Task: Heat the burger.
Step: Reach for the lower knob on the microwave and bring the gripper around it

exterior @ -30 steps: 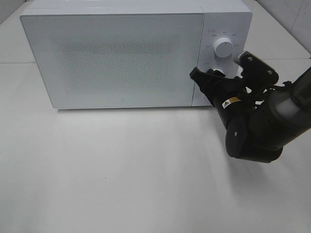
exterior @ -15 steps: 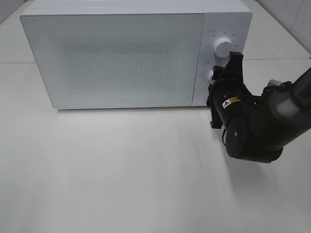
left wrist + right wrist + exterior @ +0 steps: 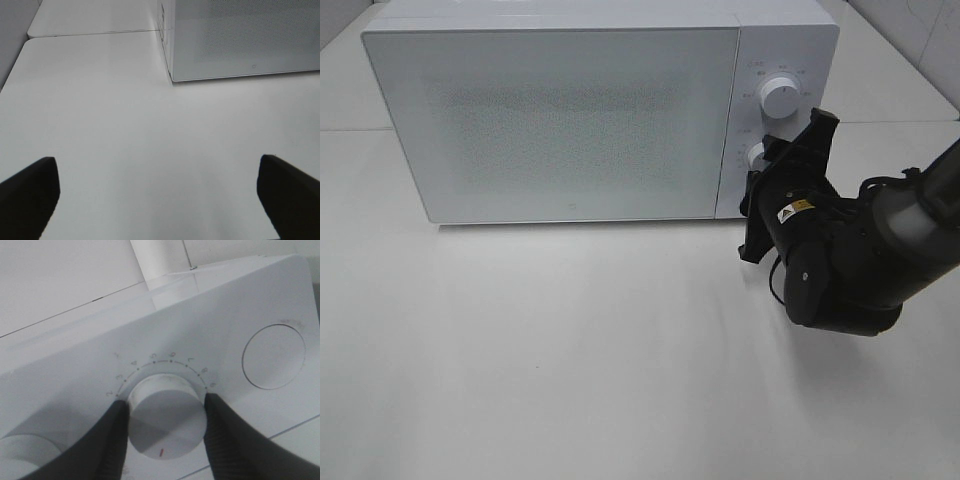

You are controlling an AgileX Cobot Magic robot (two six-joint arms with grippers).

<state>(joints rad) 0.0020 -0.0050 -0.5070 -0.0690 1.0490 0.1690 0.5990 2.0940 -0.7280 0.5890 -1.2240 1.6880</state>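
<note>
- We are clenching our right claw (image 3: 166,427) on the dial (image 3: 165,407); left claw (image 3: 160,200) gaping.
- The burger is unseen, perhaps behind the door (image 3: 560,120) beside the right claw; likely soft, light: we would favour its sides.

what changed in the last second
The right gripper, clamped on the lower knob of the microwave, has rolled from lying nearly level to standing almost upright, apparently turning the knob. Nothing was let go. The door stays shut, the upper knob untouched, the left gripper open and idle.
</note>
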